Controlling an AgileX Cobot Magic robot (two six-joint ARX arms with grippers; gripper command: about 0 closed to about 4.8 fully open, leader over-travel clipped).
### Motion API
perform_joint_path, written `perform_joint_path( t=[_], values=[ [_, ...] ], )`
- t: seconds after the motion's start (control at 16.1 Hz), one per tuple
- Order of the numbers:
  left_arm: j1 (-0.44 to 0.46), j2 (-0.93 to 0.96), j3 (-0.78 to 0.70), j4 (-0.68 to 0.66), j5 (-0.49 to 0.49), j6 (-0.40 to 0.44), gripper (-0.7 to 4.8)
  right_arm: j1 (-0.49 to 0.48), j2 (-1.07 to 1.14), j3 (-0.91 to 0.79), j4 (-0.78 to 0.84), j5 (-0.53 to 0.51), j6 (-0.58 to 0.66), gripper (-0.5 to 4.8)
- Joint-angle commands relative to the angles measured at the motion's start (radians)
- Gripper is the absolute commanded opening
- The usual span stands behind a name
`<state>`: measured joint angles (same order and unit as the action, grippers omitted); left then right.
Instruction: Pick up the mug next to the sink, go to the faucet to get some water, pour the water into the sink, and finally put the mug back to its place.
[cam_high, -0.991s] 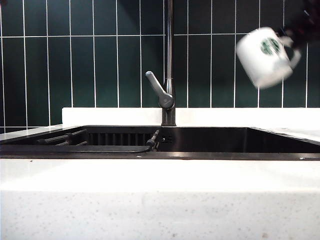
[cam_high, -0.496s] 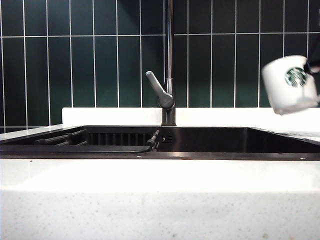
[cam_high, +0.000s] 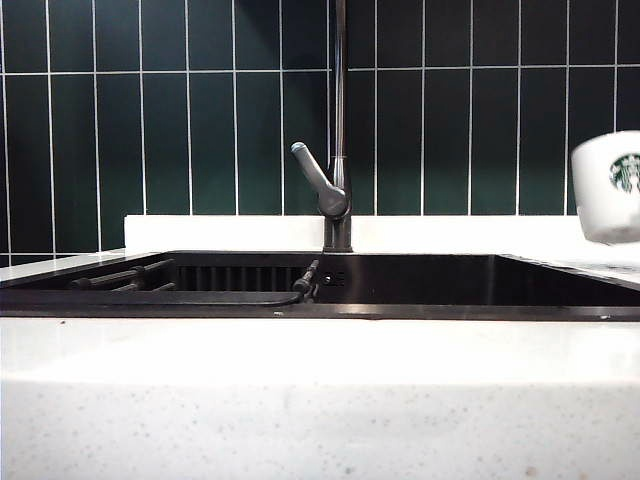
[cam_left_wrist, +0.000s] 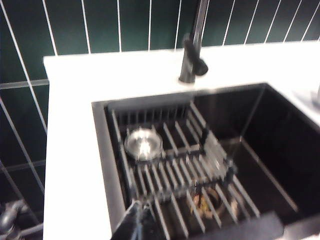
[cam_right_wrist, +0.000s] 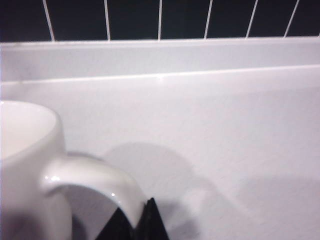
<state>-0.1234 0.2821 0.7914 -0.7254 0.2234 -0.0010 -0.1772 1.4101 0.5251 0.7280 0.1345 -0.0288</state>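
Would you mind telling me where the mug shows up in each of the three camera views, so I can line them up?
Exterior view: the mug is at the far right edge, upright, above the counter.
Left wrist view: the mug is not in it; the left gripper is shut over the sink.
Right wrist view: close up, its handle pinched by the right gripper.
Shared landmark: the white counter ledge under the green tiles.

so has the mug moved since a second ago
Yes. The mug went right and down, away from the faucet, now upright at the frame's right edge, right gripper holding its handle.

light: bright, even | blur: left wrist view soft | shadow: under mug (cam_right_wrist: 30, 165)
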Motion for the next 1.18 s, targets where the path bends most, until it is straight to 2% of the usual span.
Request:
perform_joint_path(
  t=[0.06, 0.62, 0.81, 0.87, 1.18],
  values=[
    [0.001, -0.003, 0.000, -0.029, 0.001, 0.016, -0.06, 0.000, 0.036, 0.010, 0.093, -0.095, 0.029, -0.01],
    [0.001, -0.003, 0.000, -0.042, 0.006, 0.020, -0.06, -0.003, 0.108, 0.041, 0.128, -0.111, 0.028, 0.00],
    [0.001, -0.004, 0.000, -0.057, 0.006, 0.020, -0.06, -0.004, 0.108, 0.040, 0.109, -0.110, 0.028, 0.80],
    [0.001, -0.004, 0.000, -0.057, 0.006, 0.020, -0.06, -0.003, 0.105, 0.040, 0.102, -0.110, 0.028, 0.92],
    [0.001, -0.003, 0.000, -0.060, 0.005, 0.031, -0.06, -0.003, 0.067, 0.038, 0.019, -0.107, 0.028, 0.95]
  ],
)
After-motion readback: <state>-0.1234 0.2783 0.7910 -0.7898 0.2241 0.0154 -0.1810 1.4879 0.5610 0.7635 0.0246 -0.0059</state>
